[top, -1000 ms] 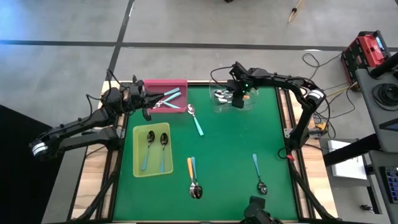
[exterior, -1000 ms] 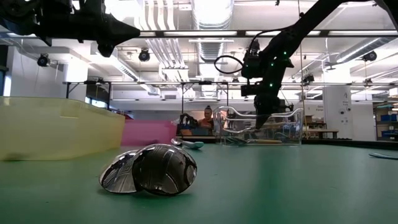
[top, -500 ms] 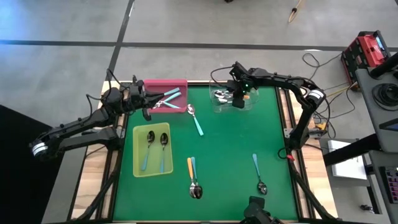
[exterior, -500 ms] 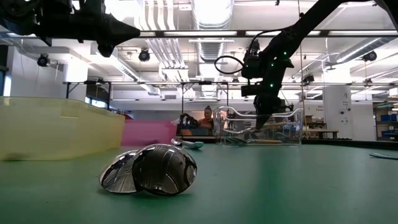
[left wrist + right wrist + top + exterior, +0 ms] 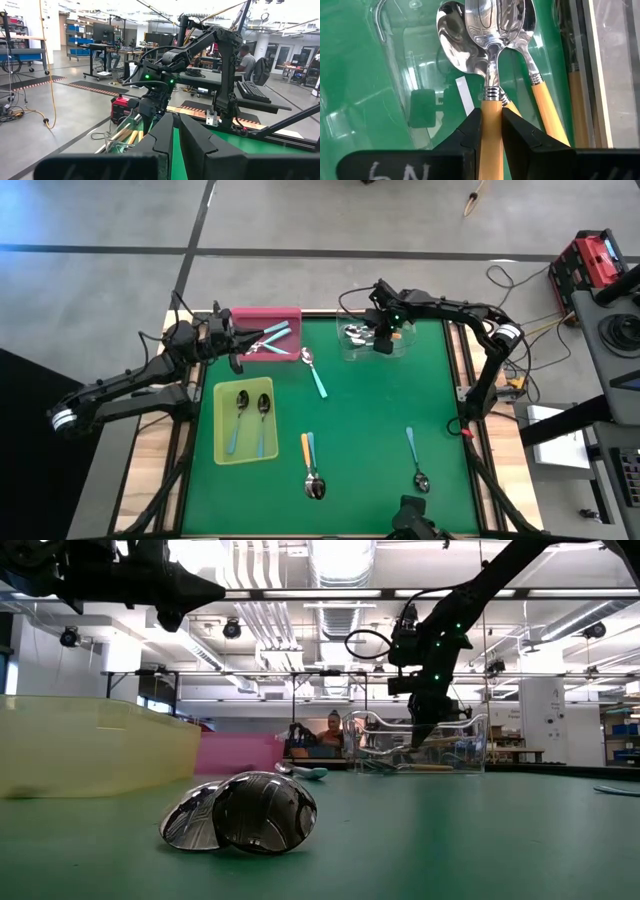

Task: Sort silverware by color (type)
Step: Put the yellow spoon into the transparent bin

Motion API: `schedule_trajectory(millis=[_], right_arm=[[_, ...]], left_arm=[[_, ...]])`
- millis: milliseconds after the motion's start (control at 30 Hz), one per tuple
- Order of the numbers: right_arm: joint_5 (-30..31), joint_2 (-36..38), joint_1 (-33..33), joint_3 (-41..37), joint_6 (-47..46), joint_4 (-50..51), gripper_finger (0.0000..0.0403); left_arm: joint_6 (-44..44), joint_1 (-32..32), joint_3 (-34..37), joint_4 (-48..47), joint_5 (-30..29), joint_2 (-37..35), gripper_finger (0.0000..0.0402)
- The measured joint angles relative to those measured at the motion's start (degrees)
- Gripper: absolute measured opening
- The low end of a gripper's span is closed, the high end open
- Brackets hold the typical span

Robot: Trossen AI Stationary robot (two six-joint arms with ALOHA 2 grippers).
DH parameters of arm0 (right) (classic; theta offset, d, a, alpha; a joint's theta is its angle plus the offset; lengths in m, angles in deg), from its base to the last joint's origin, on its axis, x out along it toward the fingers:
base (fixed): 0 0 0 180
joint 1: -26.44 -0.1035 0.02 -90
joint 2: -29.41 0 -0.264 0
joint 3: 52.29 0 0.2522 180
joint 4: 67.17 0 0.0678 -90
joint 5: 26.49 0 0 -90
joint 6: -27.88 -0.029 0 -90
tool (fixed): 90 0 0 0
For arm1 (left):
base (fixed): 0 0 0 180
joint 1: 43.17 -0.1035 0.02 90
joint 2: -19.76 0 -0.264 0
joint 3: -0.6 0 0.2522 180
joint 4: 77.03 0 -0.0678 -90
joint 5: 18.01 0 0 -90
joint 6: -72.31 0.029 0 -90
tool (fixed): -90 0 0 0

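High view: the right gripper [image 5: 382, 340] is hanging over the clear tray [image 5: 352, 352] at the table's 1 o'clock corner, low inside it, where orange-handled spoons are collecting. The left gripper [image 5: 236, 362] is waiting at 11 o'clock, just beside the pink tray [image 5: 240, 315], which is holding teal-handled spoons [image 5: 268, 337]. One teal spoon [image 5: 313, 371] is lying loose near the pink tray, probably next for that side. The yellow-green tray [image 5: 224, 454] at 8 o'clock is holding two light-blue-handled spoons [image 5: 248, 417]. An orange and teal pair [image 5: 311, 466] is lying at 6 o'clock, and a light-blue spoon [image 5: 415, 459] at 5 o'clock, all unsorted.

Low view: the bowls of the loose pair [image 5: 240, 813] are filling the foreground. The right gripper [image 5: 421, 737] is reaching down into the clear tray [image 5: 372, 745] beyond; a person is sitting in the room behind.

Left wrist view: the left gripper [image 5: 175, 131] is showing its fingers pressed together with nothing between them, looking across at the right arm.

Right wrist view: the right gripper [image 5: 491, 131] is pinching the orange-handled spoon [image 5: 492, 65] by its handle just below the metal collar, bowl pointing away, lined up with the other orange spoons [image 5: 545, 102] on the tray floor. Judgement: it is being held parallel to its mates so it drops flat, with release due next.
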Motion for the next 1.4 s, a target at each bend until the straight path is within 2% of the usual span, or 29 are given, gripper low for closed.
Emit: schedule_trajectory(millis=[1400], right_arm=[[0.0,0.0,0.0,0.0,0.0,-0.1,0.0054]], left_arm=[[0.3,0.0,0.0,0.0,0.0,0.0,0.0013]])
